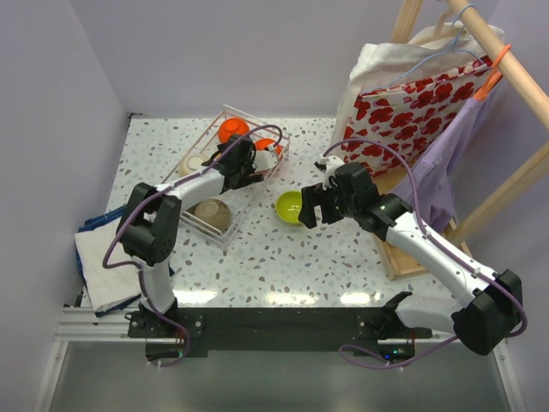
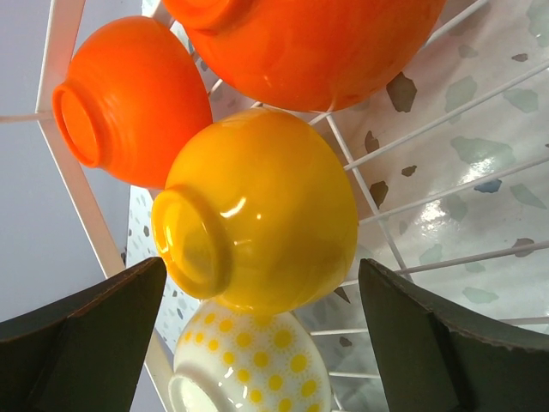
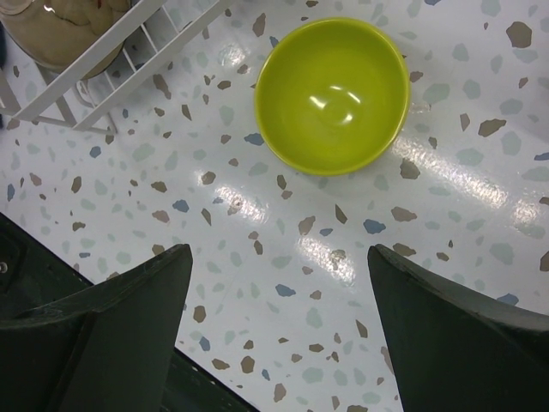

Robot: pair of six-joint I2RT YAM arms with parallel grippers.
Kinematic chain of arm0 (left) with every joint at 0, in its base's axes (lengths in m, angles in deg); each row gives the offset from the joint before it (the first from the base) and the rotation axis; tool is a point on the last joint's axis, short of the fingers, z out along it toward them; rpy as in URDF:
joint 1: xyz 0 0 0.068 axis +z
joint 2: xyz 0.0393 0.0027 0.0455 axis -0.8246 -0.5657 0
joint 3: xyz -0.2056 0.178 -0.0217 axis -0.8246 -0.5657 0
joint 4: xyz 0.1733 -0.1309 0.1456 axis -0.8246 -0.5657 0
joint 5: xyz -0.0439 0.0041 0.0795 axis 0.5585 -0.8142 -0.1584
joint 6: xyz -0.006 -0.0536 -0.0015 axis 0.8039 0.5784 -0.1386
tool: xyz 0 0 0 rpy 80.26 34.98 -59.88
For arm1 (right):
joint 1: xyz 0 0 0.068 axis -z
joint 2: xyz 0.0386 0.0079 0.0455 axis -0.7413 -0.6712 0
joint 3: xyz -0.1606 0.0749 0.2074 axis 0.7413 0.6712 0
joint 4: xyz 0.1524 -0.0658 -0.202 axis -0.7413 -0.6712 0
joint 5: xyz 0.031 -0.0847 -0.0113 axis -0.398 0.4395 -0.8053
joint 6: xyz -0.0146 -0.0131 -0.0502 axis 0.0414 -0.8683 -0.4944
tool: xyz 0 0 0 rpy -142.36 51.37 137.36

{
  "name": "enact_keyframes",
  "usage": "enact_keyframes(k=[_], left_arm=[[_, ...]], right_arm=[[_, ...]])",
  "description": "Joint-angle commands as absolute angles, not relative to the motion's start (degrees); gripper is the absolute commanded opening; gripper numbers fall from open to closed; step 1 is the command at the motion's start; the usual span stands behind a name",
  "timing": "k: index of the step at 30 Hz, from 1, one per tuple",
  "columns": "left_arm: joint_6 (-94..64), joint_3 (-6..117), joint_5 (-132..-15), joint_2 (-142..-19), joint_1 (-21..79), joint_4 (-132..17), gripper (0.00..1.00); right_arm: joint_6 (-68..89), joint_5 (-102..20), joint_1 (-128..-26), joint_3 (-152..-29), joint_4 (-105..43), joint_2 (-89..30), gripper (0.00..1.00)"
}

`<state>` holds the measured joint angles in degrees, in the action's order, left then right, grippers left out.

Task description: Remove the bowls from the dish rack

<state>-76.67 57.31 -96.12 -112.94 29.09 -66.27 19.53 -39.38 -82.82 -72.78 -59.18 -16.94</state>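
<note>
The white wire dish rack (image 1: 225, 232) stands at the back left. In the top view it holds an orange-red bowl (image 1: 232, 130), a second one (image 1: 268, 144), a cream bowl (image 1: 195, 163) and a tan bowl (image 1: 213, 213). My left gripper (image 1: 256, 161) is inside the rack. In the left wrist view it (image 2: 262, 270) is open astride the yellow-orange bowl (image 2: 257, 210), which lies upside down between two orange-red bowls (image 2: 129, 99) and a cream sun-dotted bowl (image 2: 253, 365). The lime green bowl (image 1: 290, 207) sits upright on the table. My right gripper (image 3: 279, 253) is open and empty just short of it (image 3: 333, 94).
A wooden clothes rack (image 1: 515, 69) with a red-flowered bag (image 1: 403, 112) and a lilac garment stands on the right. Folded cloths (image 1: 99, 253) lie at the left edge. The rack's corner (image 3: 103, 69) and the tan bowl (image 3: 60, 30) show in the right wrist view.
</note>
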Motion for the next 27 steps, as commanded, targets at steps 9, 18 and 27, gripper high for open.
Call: enact_keyframes(k=[9, 18, 27], left_arm=[[-71.00, 54.77, -98.28, -114.32, 29.45, -62.91, 1.00], [-69.33, 53.71, -99.50, -115.72, 28.39, -60.28, 1.00], [-70.02, 52.57, -103.72, -115.55, 27.25, -55.53, 0.88]], right_arm=[[20.42, -40.98, -83.00, -73.01, -57.05, -15.62, 0.88], [20.86, -41.77, -83.00, -72.92, -56.44, -16.24, 0.88], [21.29, -41.86, -83.00, -72.48, -55.91, -16.15, 0.88]])
